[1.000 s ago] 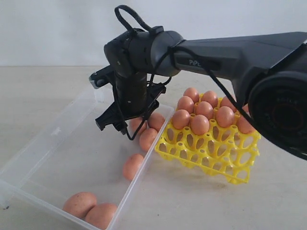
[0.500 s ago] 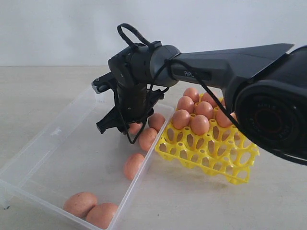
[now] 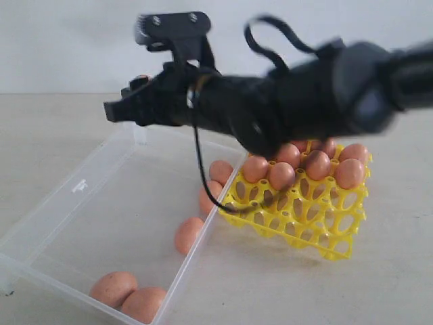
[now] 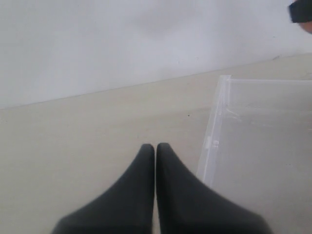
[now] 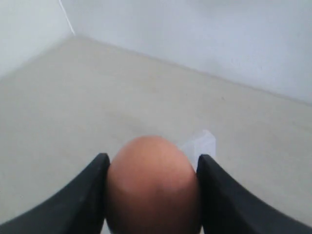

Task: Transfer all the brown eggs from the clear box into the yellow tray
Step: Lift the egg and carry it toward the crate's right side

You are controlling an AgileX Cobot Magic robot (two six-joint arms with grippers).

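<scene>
My right gripper (image 5: 152,157) is shut on a brown egg (image 5: 152,190), which fills the gap between its two black fingers. In the exterior view this gripper (image 3: 125,108) is blurred, lifted above the far end of the clear box (image 3: 81,184) and pointing left. Inside the box lie several brown eggs: two near the far right corner (image 3: 220,170), one along the right wall (image 3: 188,234), two at the near end (image 3: 114,288). To the right, the yellow tray (image 3: 298,217) holds several eggs (image 3: 282,175) in its far rows. My left gripper (image 4: 155,146) is shut and empty, beside the box's wall (image 4: 212,142).
The blurred right arm (image 3: 304,101) spans the scene above the tray and the box's far corner. A black cable loop (image 3: 203,176) hangs from it over the box. A pale wall (image 3: 67,40) stands behind the beige tabletop (image 3: 270,291).
The right gripper closed on an egg at the box's far corner, then rose and swung from pointing down to pointing left. One egg fewer lies there now.
</scene>
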